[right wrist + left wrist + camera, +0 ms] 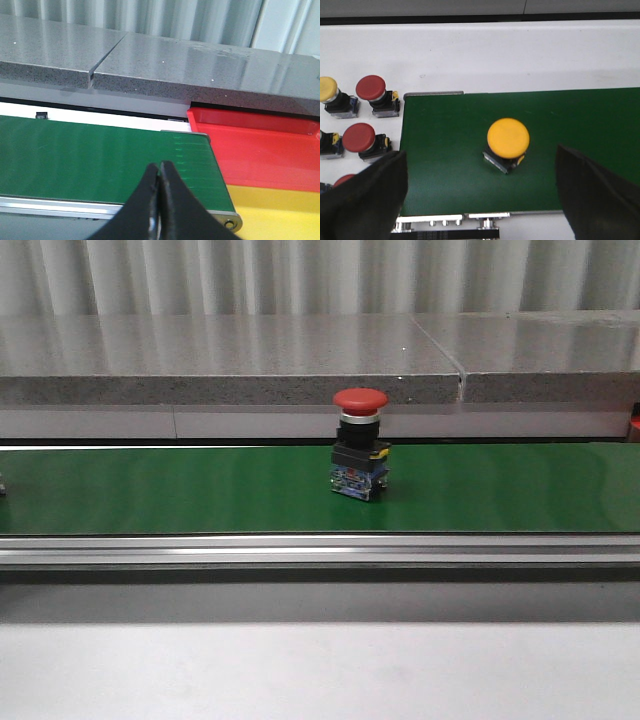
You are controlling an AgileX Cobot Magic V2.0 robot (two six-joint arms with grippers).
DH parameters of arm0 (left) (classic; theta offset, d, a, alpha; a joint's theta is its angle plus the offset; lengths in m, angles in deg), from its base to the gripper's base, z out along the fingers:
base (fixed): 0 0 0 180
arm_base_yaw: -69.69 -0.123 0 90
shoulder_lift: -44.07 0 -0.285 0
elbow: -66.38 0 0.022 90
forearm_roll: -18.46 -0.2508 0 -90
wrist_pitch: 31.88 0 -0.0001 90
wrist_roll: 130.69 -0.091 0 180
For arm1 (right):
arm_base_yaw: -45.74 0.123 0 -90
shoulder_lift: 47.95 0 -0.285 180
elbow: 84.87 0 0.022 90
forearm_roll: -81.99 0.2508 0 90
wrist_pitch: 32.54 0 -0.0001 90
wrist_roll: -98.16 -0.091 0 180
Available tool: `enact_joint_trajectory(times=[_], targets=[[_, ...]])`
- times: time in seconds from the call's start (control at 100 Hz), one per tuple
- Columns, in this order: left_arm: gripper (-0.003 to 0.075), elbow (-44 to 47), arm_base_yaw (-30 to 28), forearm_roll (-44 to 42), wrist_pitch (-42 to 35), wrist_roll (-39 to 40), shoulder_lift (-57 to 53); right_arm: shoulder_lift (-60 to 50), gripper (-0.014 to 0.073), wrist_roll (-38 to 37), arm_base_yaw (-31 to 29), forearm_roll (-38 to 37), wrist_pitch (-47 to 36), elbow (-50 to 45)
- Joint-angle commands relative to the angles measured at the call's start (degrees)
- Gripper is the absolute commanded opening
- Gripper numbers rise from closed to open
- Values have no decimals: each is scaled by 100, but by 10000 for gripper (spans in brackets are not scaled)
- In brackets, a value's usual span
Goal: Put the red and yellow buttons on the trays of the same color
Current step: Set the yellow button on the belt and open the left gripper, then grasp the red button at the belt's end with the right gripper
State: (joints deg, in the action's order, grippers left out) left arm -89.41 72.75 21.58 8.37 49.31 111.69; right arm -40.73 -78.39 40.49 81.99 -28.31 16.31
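**Yellow button between the open left fingers; right pincer closed and waiting by the trays**

Nearest, in the left wrist view: left gripper [480,192] spread wide, nothing held, one dark finger [367,197] on each side of the picture. Directly beyond the gap, upright on the green belt [570,125], a yellow button [508,138], cap up, its square base turned a little askew to the belt edge. Not touching either finger, roughly centred between them, slightly toward the one finger. Long axis vertical, so probably a straight descent and a closing around the cap or the body. Beside the belt end, on the white table [485,50], a group of spare red and yellow buttons [357,125], well apart from the pincer.

In the right wrist view: right gripper [159,181] with tips pressed together, clamped on nothing, above the near edge of the same belt at its end. Just past the belt end, the yellow tray [280,210], and farther, touching it, the red tray [260,145]. Both seemingly without buttons in the visible part.

Farther, in the front view: a red button [360,443] upright in the middle of the belt, no gripper in sight there. How far it stands from either arm cannot be told.

Judgement: left arm clearly the nearer one for the yellow button; trays on the right arm's side.
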Motion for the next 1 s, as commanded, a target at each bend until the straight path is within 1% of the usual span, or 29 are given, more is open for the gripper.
enact_joint_trajectory(times=[0.0,0.14,0.19,0.24,0.31,0.38,0.5,0.58,0.76,0.88,0.99], targets=[[567,284,50,199,-477,0,-665,-88,-68,19,-7,0,-469,32],[558,1024,50,264,-700,0,-1612,-88,-68,19,-7,0,-469,32],[529,1211,50,264,-700,0,-1933,-88,-68,19,-7,0,-469,32],[483,1393,50,264,-688,0,-2233,-88,-68,19,-7,0,-475,32],[398,1573,50,264,-681,0,-2616,-88,-68,19,-7,0,-475,32],[297,1708,50,254,-681,0,-2928,-88,-68,19,-7,0,-489,32],[94,1884,50,254,-681,0,-3302,-88,-68,19,-7,0,-489,32],[-20,1937,50,254,-681,0,-3435,-88,-68,19,-7,0,-549,32],[-20,1971,50,254,-681,0,-3454,-88,-68,19,-7,0,-925,73],[-20,1971,50,254,-693,0,-3454,46,-68,-45,-7,56,-768,340],[-20,1971,50,254,-693,0,-3454,482,-68,-72,-7,138,-563,845]])
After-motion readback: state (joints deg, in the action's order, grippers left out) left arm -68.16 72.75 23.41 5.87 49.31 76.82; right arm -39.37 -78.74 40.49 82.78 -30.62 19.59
